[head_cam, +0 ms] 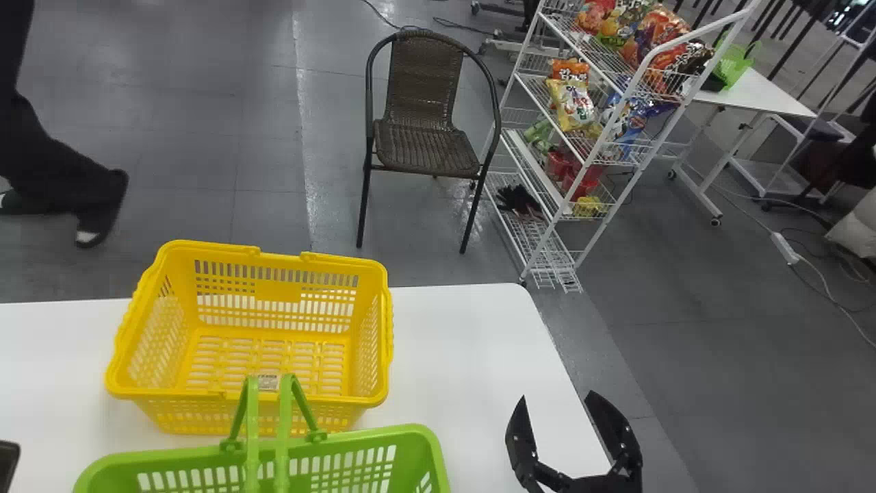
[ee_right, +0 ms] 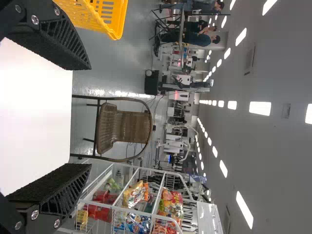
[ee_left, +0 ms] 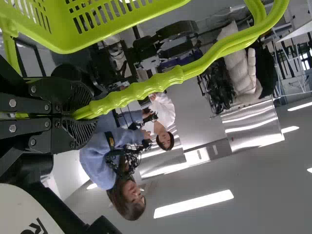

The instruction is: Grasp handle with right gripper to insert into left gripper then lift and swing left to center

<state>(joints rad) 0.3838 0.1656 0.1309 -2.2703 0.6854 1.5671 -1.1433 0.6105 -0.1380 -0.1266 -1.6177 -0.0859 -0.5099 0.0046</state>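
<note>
Green basket is the closest thing to the head camera, poking up from the bottom edge left of centre, so that's the starting point. Its green handle is up, and from the head camera it overlaps the near side of a yellow basket. As for who has it: the left hand does, closed on the ribbed end with both fingers pinching it, pretty clear in the left wrist view. No way to tell whether the green one is resting on anything, since its bottom is cut off. The yellow one sits upright on the white table, just beyond the green one, with a small label on its floor. Moving right, there's a brown woven chair on the grey floor past the table, then a white wire rack loaded with snack bags. Nearer the camera, around the table's right edge and well apart from both baskets, the right hand is open, its two black fingers spread wide. Farther back on the right is a white side table with a light green basket, and a power strip lies on the floor.
</note>
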